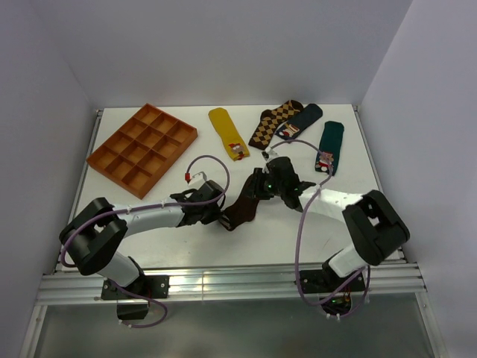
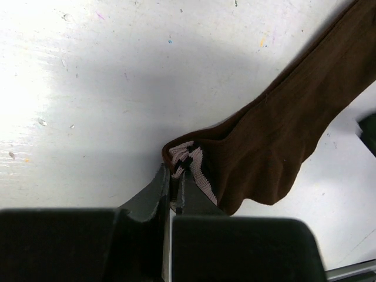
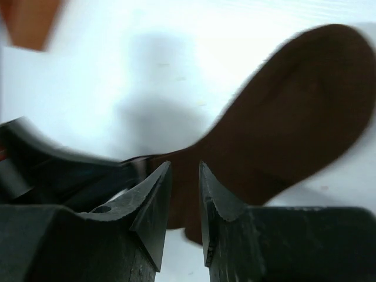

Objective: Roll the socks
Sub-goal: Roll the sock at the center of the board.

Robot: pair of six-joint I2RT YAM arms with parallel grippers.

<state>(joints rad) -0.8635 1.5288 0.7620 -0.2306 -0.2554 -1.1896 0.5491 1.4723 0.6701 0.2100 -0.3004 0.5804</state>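
Note:
The dark brown sock (image 1: 242,211) lies on the white table between my two grippers. My left gripper (image 1: 222,217) is shut on its cream-striped cuff (image 2: 191,161), and the rest of the sock (image 2: 282,129) stretches away up and to the right. My right gripper (image 1: 258,186) hovers over the sock's other end. In the right wrist view its jaws (image 3: 185,167) stand a little apart with nothing between them, and the brown sock (image 3: 294,117) lies beyond them.
An orange compartment tray (image 1: 141,149) stands at the back left. A mustard yellow sock (image 1: 227,133), a brown-and-tan diamond sock (image 1: 272,123), a dark navy sock (image 1: 304,119) and a teal sock (image 1: 330,145) lie along the back.

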